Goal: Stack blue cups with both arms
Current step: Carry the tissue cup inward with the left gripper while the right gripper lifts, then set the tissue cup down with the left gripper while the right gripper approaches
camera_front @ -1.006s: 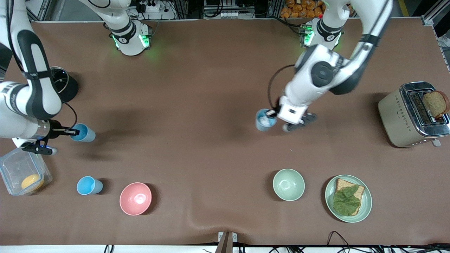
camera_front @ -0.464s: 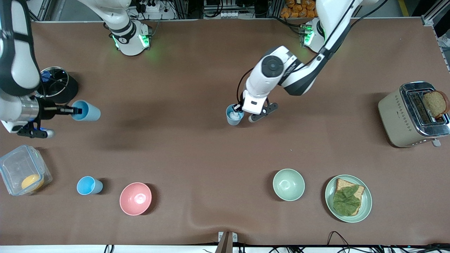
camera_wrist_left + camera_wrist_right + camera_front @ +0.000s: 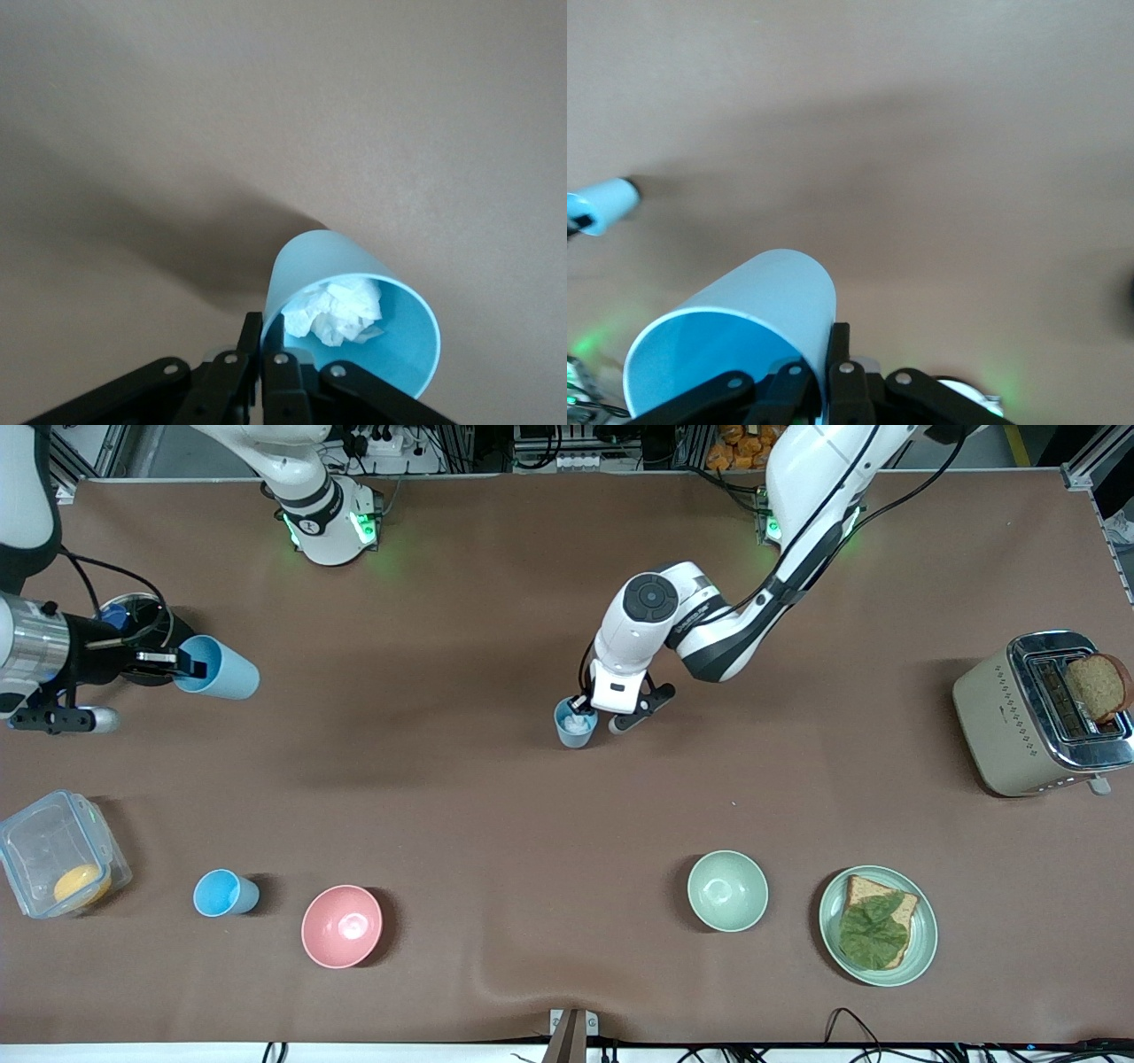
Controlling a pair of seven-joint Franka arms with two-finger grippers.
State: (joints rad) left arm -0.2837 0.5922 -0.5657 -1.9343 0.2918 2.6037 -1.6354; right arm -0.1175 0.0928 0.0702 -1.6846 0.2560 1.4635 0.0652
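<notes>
Brown table (image 3: 496, 824) carried everything, w/ both arms at work over it. Left arm (image 3: 709, 633) had swung in from the toaster (image 3: 1041, 713) end toward the table's middle vs 1.0 s ago, folding tighter on itself; most of that shift came in the first half sec. Right arm (image 3: 27, 646) had drawn up toward the front camera at its own end of the table, over the same stretch.

Left gripper (image 3: 580, 707) was clamped narrow on the rim of a blue cup w/ paper (image 3: 574, 724), one finger inside the mouth and one outside, as left wrist view showed (image 3: 354, 332). Cup hung upright just under the gripper, over bare table about mid-table; crumpled white paper (image 3: 337, 310) sat inside it. Whether its base touched the table, can't tell.

Right gripper (image 3: 177, 662) pinched the rim of an empty blue cup (image 3: 217, 669) the same way, cup roughly upright in the air, mouth toward the gripper, base pointing down. It hung beside the black holder (image 3: 146, 638), having risen from nearer the clear container (image 3: 58, 864) a sec ago. Right wrist view showed the cup (image 3: 740, 328) empty and the left arm's cup far off.

Third blue cup (image 3: 223, 893) stood upright and untouched, well below the right gripper in front view, beside the pink bowl (image 3: 342, 926). Unmoved too: pale green bowl (image 3: 727, 890), plate (image 3: 921, 948) w/ bread and leaf.
</notes>
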